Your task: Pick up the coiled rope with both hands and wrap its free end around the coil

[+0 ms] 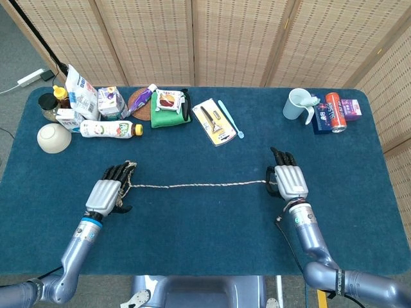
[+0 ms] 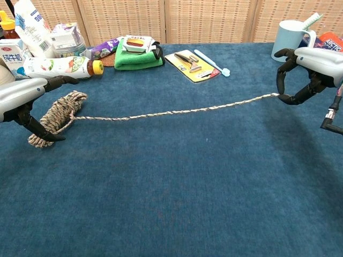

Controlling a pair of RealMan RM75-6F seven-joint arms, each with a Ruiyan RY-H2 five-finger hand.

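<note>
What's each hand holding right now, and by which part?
Right hand pinches the speckled beige rope's free end. Left hand is around the coiled bundle, but a closed grip cannot be told.

Left hand [image 1: 106, 196] is palm down, fingers [image 2: 37, 127] curved over the coiled rope [image 2: 56, 116]. Right hand [image 1: 289, 182] is palm down, fingers [image 2: 293, 99] curled, pinching the free end [image 2: 270, 97]. Both forearms extend low over the counter [image 1: 205, 224].

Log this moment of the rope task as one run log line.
left hand over coiled rope, grip unclear | right hand pinches free end | strand off the table | wrapping not begun
</note>
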